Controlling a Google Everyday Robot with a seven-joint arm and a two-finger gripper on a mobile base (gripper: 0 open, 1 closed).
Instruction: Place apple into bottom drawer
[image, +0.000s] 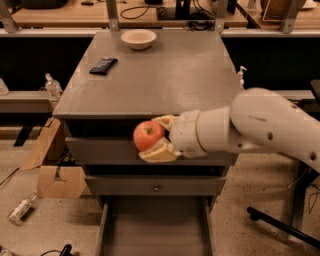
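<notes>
The red-orange apple (148, 135) is held in my gripper (159, 137), whose beige fingers (159, 154) close on it from above and below. The gripper holds it in the air in front of the top drawer's face, past the front edge of the cabinet top (160, 75). The bottom drawer (156, 227) is pulled open below, its flat grey floor showing straight under the apple. My white arm (250, 125) reaches in from the right.
A beige bowl (138, 38) stands at the back of the cabinet top and a dark flat packet (103, 65) lies at its left. The middle drawer (156, 186) with a small knob is shut. A cardboard box (52, 167) and a bottle (21, 208) are on the floor at left.
</notes>
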